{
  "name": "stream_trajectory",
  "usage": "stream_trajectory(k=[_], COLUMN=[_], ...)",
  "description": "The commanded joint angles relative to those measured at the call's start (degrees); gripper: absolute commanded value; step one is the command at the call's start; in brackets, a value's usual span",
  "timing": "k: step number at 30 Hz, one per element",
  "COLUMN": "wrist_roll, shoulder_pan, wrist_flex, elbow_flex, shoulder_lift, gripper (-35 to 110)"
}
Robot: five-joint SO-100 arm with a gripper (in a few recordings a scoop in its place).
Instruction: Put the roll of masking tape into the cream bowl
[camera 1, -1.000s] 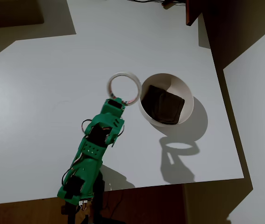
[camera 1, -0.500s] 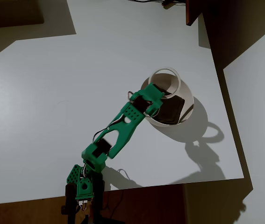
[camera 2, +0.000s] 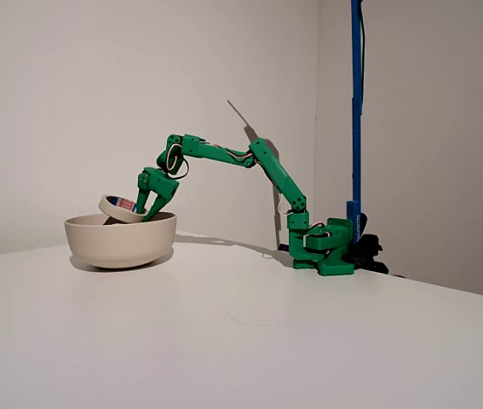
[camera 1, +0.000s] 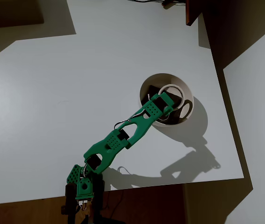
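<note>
The cream bowl [camera 1: 162,78] sits right of centre on the white table and holds a dark brown pad [camera 1: 173,116]. Over the bowl's inside is the roll of masking tape [camera 1: 174,86], a cream ring. My green gripper [camera 1: 165,105] is shut on the ring's near edge. In the fixed view the tape [camera 2: 118,207] is tilted, its lower side dipping behind the rim of the bowl [camera 2: 120,240]. There the gripper [camera 2: 144,213] reaches down from the right and clamps the tape's right side. Whether the tape touches the pad is hidden.
The arm's base [camera 1: 83,186] stands at the table's near edge in the overhead view. A dark furniture corner [camera 1: 193,11] overhangs the far right of the table. In the fixed view a blue pole [camera 2: 356,102] rises behind the base [camera 2: 326,249].
The arm has stretched out to the right with the tape in its grip. The tape went from beside the bowl's left rim to over the bowl, then lower into it.
</note>
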Motion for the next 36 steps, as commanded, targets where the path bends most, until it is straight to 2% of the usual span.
stream_trajectory(k=[1, 11, 21, 25, 26, 36], wrist_roll=[0.44, 0.88, 1.49, 2.46, 2.64, 4.48], shoulder_pan=[2.37, 4.83, 1.41, 1.32, 1.32, 1.41], wrist_flex=[-0.79, -1.49, -0.79, 0.44, 0.53, -0.26], elbow_flex=[-5.80, -5.80, -5.89, -5.89, -5.89, -5.89], shoulder_lift=[3.25, 1.23, 3.78, 3.87, 3.87, 6.24], gripper=[-8, -8, -8, 20, 23, 19])
